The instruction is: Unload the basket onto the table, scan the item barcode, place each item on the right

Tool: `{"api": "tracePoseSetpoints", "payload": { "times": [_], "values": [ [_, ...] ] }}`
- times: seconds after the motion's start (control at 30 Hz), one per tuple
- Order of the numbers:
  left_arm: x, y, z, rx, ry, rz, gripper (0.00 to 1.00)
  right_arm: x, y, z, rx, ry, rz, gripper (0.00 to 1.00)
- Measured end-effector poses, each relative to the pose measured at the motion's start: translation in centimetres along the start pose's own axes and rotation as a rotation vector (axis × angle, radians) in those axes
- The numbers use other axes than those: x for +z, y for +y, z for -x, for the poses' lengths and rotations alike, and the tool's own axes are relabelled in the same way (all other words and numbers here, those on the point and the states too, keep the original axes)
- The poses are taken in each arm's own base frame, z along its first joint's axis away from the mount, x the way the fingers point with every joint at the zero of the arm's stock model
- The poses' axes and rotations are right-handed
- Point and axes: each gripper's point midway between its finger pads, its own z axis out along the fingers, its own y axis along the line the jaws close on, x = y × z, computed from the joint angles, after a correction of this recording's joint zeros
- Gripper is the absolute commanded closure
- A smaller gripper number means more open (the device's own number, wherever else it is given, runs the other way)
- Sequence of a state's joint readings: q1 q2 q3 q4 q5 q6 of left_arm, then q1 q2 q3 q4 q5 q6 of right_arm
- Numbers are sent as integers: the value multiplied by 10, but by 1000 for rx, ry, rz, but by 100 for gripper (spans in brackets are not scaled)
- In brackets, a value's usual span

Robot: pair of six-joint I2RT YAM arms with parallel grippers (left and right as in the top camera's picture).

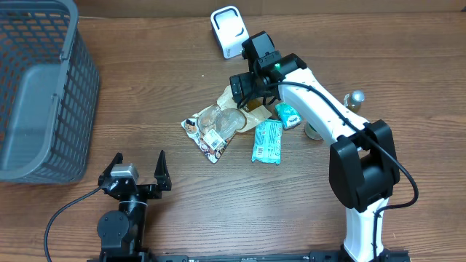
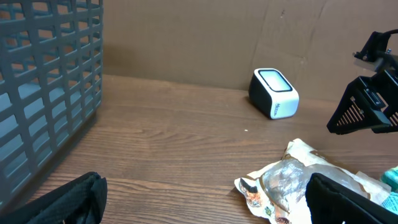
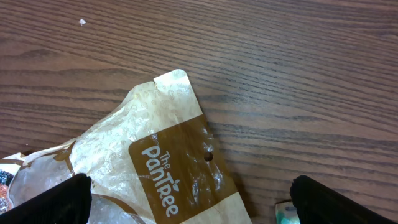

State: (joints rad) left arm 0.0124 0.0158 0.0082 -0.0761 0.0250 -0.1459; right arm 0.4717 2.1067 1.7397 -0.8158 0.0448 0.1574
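Basket (image 1: 44, 94): placed at left desk edge.
Left gripper (image 1: 139, 164): jaws fully spread, nothing held, near front edge.
PanTree pouch (image 3: 174, 168): laid at desk centre.
Scanner (image 1: 228, 30): stood at rear edge.
Right gripper (image 1: 247, 87): jaws fully spread, nothing held, positioned over PanTree pouch.

Noted right claw (image 1: 242, 93) spread wide above clear snack bag (image 1: 215, 127) on table (image 1: 145, 87). Saw teal packet (image 1: 267, 141) just beside bag. Logged white scanner (image 1: 228, 30) behind, grey basket (image 1: 44, 94) far left, left claw (image 1: 138, 171) spread too.
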Motion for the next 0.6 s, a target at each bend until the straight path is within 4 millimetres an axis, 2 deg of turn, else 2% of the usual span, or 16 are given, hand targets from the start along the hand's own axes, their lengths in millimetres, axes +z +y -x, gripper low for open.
{"api": "tracePoseSetpoints", "payload": {
  "times": [0.6],
  "values": [
    [0,0,0,16,-1,1,0,0,0,0,0,0,0,0]
  ]
}}
